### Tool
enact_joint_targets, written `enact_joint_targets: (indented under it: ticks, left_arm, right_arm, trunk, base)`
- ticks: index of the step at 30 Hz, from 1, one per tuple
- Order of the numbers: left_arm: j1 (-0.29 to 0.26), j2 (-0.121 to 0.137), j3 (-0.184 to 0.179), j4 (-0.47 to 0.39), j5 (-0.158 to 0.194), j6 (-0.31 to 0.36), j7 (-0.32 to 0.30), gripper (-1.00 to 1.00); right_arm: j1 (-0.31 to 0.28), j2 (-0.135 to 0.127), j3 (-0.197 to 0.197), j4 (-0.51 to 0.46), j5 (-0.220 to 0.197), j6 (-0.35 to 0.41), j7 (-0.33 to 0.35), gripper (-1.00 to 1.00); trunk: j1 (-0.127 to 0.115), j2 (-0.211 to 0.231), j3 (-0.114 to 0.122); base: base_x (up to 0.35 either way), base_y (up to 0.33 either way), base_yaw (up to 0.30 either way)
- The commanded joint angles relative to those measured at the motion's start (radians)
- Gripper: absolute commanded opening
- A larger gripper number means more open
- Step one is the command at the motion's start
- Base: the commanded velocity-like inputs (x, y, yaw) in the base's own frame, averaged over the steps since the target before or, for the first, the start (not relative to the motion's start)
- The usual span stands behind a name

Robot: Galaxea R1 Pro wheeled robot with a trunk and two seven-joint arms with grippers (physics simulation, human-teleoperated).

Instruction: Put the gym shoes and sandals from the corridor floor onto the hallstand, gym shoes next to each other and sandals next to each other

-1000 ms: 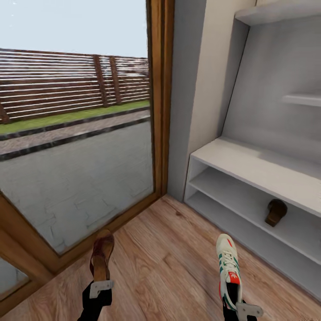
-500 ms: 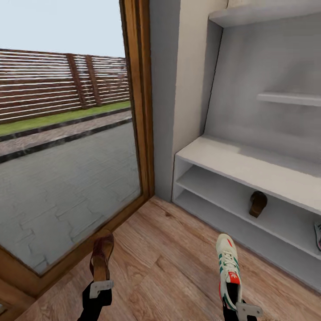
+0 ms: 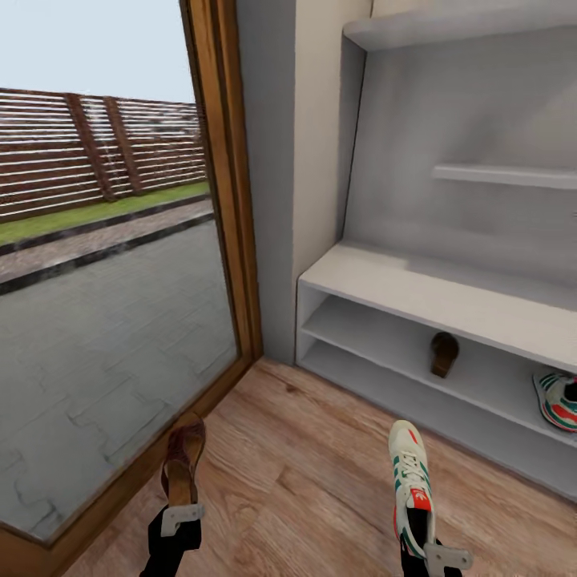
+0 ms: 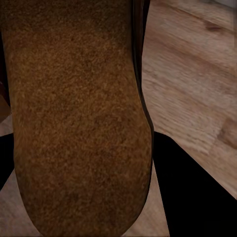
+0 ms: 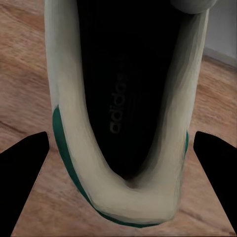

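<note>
Your left gripper (image 3: 178, 513) holds one sandal (image 3: 183, 466) by the heel end, the toe pointing away from you, above the wood floor (image 3: 304, 473) near the window frame (image 3: 228, 184). In the left wrist view the tan sole of this sandal (image 4: 79, 118) is very close to the camera and a dark finger (image 4: 192, 192) is beside it, so the jaws look closed on it, but the contact itself is hidden.

Your right gripper (image 3: 429, 553) holds one sneaker (image 3: 411, 481) at the heel, toe fwd, also above the floor. In the right wrist view you look into the sneaker opening (image 5: 123, 108), and both fingers (image 5: 24, 173) stand apart from its sides; I cannot tell exactly where they pinch it.

The shoe rack (image 3: 417, 292) is ahead and to the right, against the wall. On its shelf under the top board stands the 2nd sandal (image 3: 443, 353), and the 2nd sneaker (image 3: 559, 399) is further right, cut by the picture edge. The two are well apart.
</note>
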Motion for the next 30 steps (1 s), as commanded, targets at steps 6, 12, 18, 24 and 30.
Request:
enact_joint_targets:
  ticks: [6,12,18,24,30]
  left_arm:
    - [0.000,-0.001,0.004,0.001,-0.009,-0.003,-0.001,-1.00]
    - [0.000,-0.001,0.004,0.001,-0.009,-0.003,-0.001,-1.00]
    - [0.000,-0.001,0.005,0.000,-0.009,-0.003,-0.001,-1.00]
    - [0.000,-0.001,0.005,-0.001,-0.010,-0.003,0.000,-1.00]
    - [0.000,-0.001,0.004,-0.001,-0.010,-0.003,0.000,-1.00]
  right_arm:
    - [-0.001,-0.001,0.009,0.000,-0.010,-0.004,-0.005,-1.00]
    - [-0.001,-0.001,0.009,0.000,-0.010,-0.004,-0.005,-1.00]
    - [-0.001,-0.001,0.009,0.000,-0.010,-0.004,-0.005,-1.00]
    - [-0.001,-0.001,0.009,0.000,-0.010,-0.004,-0.005,-1.00]
    - [-0.001,-0.001,0.009,0.000,-0.010,-0.003,-0.005,-1.00]
  trunk:
    - [0.000,0.000,-0.001]
    - [0.000,0.000,-0.001]
    - [0.000,0.000,-0.001]
    - [0.000,0.000,-0.001]
    - [0.000,0.000,-0.001]
  base:
    - [0.121,0.307,-0.264]
    - [0.085,0.306,-0.264]
    - [0.007,0.294,-0.264]
    - [0.000,0.078,-0.264]
    - [0.000,0.002,-0.264]
